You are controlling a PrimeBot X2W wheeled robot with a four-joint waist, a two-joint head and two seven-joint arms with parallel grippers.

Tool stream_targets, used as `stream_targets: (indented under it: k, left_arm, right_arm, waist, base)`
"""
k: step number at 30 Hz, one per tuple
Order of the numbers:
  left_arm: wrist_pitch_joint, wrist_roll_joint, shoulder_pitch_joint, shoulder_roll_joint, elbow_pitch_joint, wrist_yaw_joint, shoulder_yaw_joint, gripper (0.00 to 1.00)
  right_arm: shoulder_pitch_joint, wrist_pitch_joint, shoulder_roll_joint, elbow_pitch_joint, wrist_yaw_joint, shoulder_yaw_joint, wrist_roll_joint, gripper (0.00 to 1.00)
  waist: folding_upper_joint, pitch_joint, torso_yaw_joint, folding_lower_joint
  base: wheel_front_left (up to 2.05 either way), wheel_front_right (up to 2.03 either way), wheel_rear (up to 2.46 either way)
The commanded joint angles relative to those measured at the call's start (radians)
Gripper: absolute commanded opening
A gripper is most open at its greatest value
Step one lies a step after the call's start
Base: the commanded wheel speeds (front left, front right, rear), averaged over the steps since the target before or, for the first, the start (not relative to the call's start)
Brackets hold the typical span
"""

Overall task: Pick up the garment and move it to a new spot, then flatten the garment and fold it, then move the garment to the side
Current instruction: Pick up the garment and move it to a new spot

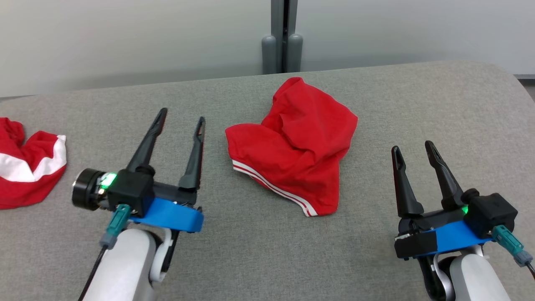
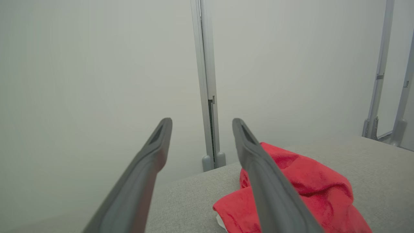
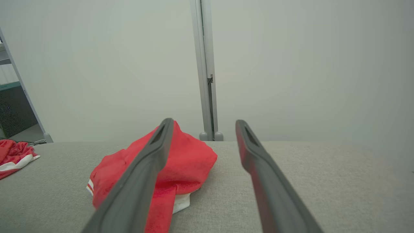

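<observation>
- At the far left edge of the head view, a second red cloth (image 1: 29, 167) with a broad white band lies bunched on the grey surface (image 1: 259, 251), well apart from everything else.
- The left tool (image 1: 182, 116) is held above the surface between that cloth and the garment. Its two dark fingers are spread wide with nothing between them, and the tips point toward the far edge.
- The garment (image 1: 292, 142) is red with thin white stripes along one hem. It lies crumpled in a loose heap near the middle of the surface, between the two tools and touched by neither. The striped hem faces the robot.
- Behind the garment, past the far edge of the surface, a grey post (image 1: 282, 37) stands against the pale wall (image 1: 125, 42).
- The right tool (image 1: 412, 147) is to the right of the garment, over bare surface. Its fingers stand wide apart and empty, also pointing toward the far edge.
</observation>
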State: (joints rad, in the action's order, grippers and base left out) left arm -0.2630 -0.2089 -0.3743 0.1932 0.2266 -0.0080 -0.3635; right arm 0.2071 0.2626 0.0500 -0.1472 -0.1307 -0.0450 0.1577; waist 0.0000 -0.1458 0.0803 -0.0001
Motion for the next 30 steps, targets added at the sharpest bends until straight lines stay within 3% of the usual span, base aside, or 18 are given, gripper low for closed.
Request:
stream_targets:
  k: [1, 13, 30]
  left_arm:
    - [-0.003, 0.008, 0.024, 0.015, -0.014, 0.005, 0.024, 1.0]
    - [-0.003, 0.01, 0.249, 0.029, -0.065, -0.01, 0.21, 1.0]
    - [-0.003, 0.041, 0.354, -0.04, -0.026, -0.043, 0.286, 1.0]
  right_arm:
    - [-0.012, 0.003, 0.001, -0.005, 0.0, 0.0, -0.003, 1.0]
    - [-0.055, 0.003, 0.001, -0.029, 0.0, 0.012, -0.017, 1.0]
    - [-0.095, 0.003, 0.001, -0.118, 0.0, 0.036, -0.026, 1.0]
  waist:
    - [0.0, 0.005, -0.01, 0.0001]
    - [0.0, 0.059, -0.084, 0.0001]
    - [0.0, 0.094, -0.106, 0.0001]
  base:
    - [0.0, 0.0, 0.0]
    - [0.0, 0.0, 0.0]
    - [0.0, 0.0, 0.0]
